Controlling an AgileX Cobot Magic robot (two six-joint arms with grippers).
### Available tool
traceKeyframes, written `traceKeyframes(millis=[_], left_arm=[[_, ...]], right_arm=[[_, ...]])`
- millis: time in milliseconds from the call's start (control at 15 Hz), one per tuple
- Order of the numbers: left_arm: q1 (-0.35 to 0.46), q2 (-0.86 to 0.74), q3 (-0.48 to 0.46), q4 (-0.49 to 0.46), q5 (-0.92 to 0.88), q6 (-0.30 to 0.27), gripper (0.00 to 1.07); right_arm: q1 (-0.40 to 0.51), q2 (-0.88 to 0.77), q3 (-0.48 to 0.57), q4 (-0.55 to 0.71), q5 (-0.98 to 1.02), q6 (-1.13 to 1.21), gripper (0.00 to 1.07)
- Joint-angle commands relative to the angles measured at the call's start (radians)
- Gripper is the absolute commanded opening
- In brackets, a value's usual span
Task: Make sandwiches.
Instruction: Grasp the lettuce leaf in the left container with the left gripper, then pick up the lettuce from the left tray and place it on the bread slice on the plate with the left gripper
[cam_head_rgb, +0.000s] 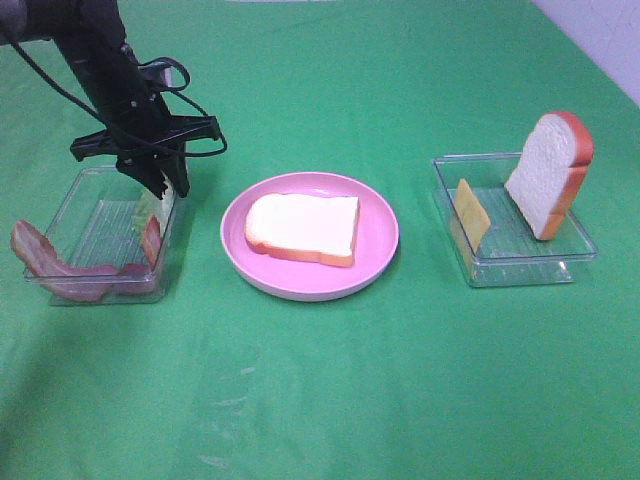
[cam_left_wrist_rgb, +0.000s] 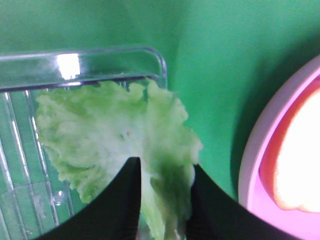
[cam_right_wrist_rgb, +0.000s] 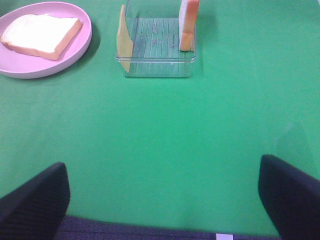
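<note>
sandwich parts sit in three spots on the green bench (cam_head_rgb: 320, 400) in the high view. at centre, one bread slice (cam_head_rgb: 303, 226) lies flat on the pink plate (cam_head_rgb: 300, 287). at right, a clear tray (cam_head_rgb: 530, 262) holds a second bread slice (cam_head_rgb: 548, 172) standing on edge and a cheese square (cam_head_rgb: 472, 212) leaning at the tray's left wall. at left, another clear tray (cam_head_rgb: 85, 200) holds bacon strips (cam_head_rgb: 60, 268) along its near side, one end draped over the rim.

your left fingers (cam_head_rgb: 170, 183) reach down into that tray's right side and hide part of the lettuce (cam_head_rgb: 155, 210) from above; a pale green patch shows. the left wrist view tells more: the two black fingers press on the leaf from both sides, pinching one edge, while the rest spreads over a tray corner. you cannot tell whether the leaf is clear of the tray floor. the plate and its bread are cut off at that frame's edge.

your right fingers (cam_right_wrist_rgb: 35, 200) stand wide apart with only bare bench between them, cropped by the frame, and they lie outside the high view.
</note>
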Motion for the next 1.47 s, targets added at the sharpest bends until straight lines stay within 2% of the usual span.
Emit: traceKeyframes(millis=[67,267,1200,1467], left_arm=[[-0.004,0.0,0.007,0.002,-0.004,-0.005,0.18],[-0.004,0.0,0.007,0.002,-0.01,-0.002,0.0],[-0.004,-0.025,-0.012,0.002,0.023,0.006,0.0],[-0.004,-0.023,-0.012,0.002,0.02,0.033,0.0]], right_arm=[[-0.004,-0.033,0.004,0.004,-0.006,0.004,0.98],[-0.004,-0.033,0.004,0.004,-0.006,0.004,0.98],[-0.004,-0.033,0.004,0.004,-0.006,0.004,0.98],[-0.004,-0.033,0.004,0.004,-0.006,0.004,0.98]])
